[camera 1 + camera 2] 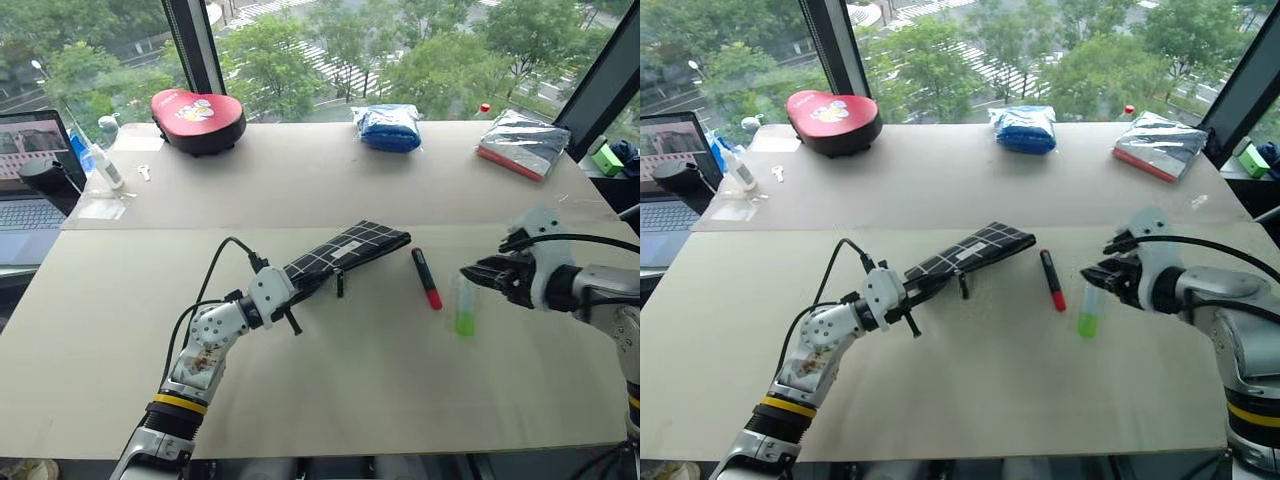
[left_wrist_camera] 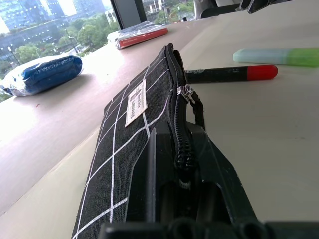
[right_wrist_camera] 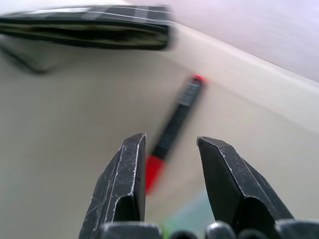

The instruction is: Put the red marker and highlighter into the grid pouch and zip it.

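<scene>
Left jaws (image 1: 288,288) clamp the pouch (image 1: 350,250) end at frame centre; its soft fabric will sag. Right jaws (image 1: 478,272) stand apart over the highlighter (image 1: 465,310), right of the marker (image 1: 427,279). Both look light, stiff, slippery; I would grip mid-body.

Red case (image 1: 198,121), blue packet (image 1: 388,127), silver packet (image 1: 523,143), laptop (image 1: 30,180)

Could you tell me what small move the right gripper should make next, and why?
Probably lower the open right gripper onto the highlighter and close. It lies loose beside the marker, while the left gripper already holds the pouch.
</scene>
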